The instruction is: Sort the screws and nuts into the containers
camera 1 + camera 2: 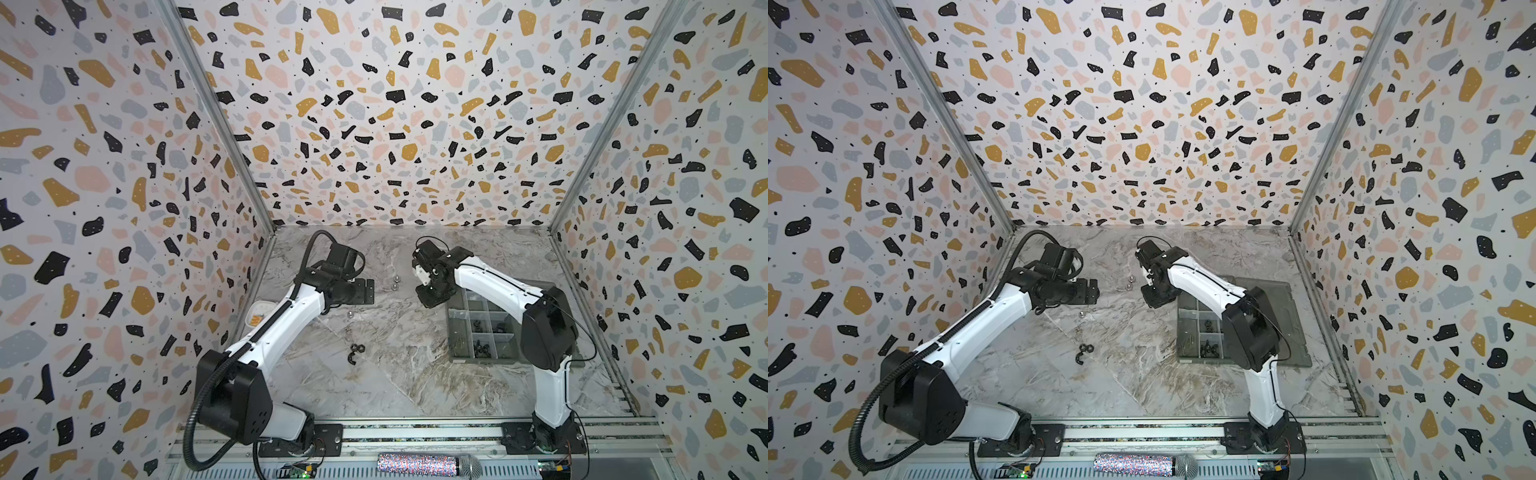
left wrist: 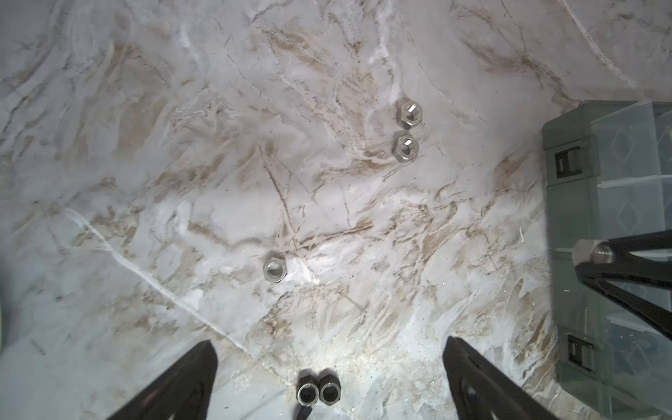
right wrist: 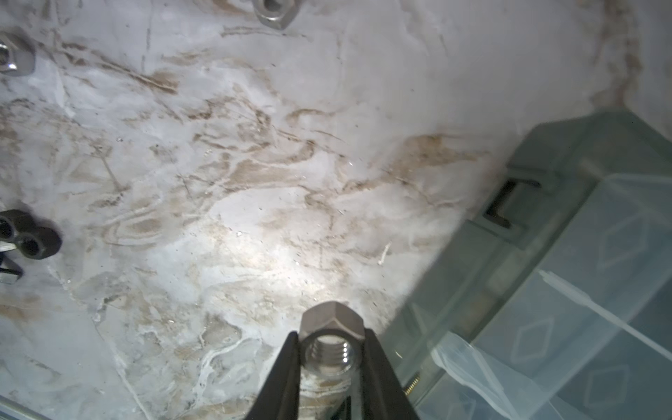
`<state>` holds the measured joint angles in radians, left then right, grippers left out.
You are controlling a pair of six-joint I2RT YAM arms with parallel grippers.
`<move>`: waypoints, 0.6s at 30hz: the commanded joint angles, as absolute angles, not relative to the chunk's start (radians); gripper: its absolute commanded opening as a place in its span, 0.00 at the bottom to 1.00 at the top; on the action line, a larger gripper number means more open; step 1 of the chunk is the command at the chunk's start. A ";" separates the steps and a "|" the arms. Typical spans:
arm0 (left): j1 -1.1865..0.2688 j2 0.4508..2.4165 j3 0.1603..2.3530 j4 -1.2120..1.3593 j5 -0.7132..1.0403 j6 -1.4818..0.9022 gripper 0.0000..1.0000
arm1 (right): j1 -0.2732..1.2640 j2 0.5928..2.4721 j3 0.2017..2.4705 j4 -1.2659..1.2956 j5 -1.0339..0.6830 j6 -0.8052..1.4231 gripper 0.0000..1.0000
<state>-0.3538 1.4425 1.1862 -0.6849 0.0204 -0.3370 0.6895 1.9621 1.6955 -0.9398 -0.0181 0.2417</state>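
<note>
My right gripper (image 3: 331,340) is shut on a silver hex nut (image 3: 331,320), held above the table right by the far-left corner of the grey organiser box (image 1: 455,328); the left wrist view also shows this held nut (image 2: 592,252). Small dark pieces lie in some of the box's compartments (image 1: 482,347), and a thin brass screw (image 3: 411,385) shows through its wall. My left gripper (image 2: 329,343) hangs open over bare table. Three silver nuts (image 2: 410,113) (image 2: 406,147) (image 2: 275,268) and two touching black nuts (image 2: 319,392) lie loose. In both top views the black nuts (image 1: 357,349) (image 1: 1086,348) sit mid-table.
A white dish (image 1: 259,311) stands at the left wall, partly behind my left arm. The box's open lid (image 1: 1283,316) lies flat to the right of it. A microphone (image 1: 428,463) lies on the front rail. Patterned walls close in three sides.
</note>
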 commanded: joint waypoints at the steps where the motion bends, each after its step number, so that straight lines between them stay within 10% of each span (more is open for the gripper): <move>1: -0.360 1.478 1.225 -0.617 0.092 -0.369 0.98 | 0.667 1.862 1.624 -0.970 0.013 0.273 0.19; 18: -0.517 1.801 1.521 -0.646 0.112 -0.342 0.97 | 0.521 1.394 1.133 -1.010 0.035 0.376 0.20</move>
<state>-0.4976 1.7775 1.4696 -0.6289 0.0963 -0.3565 0.5438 1.4586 1.1751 -0.9749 0.0231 0.3382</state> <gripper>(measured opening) 0.973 0.273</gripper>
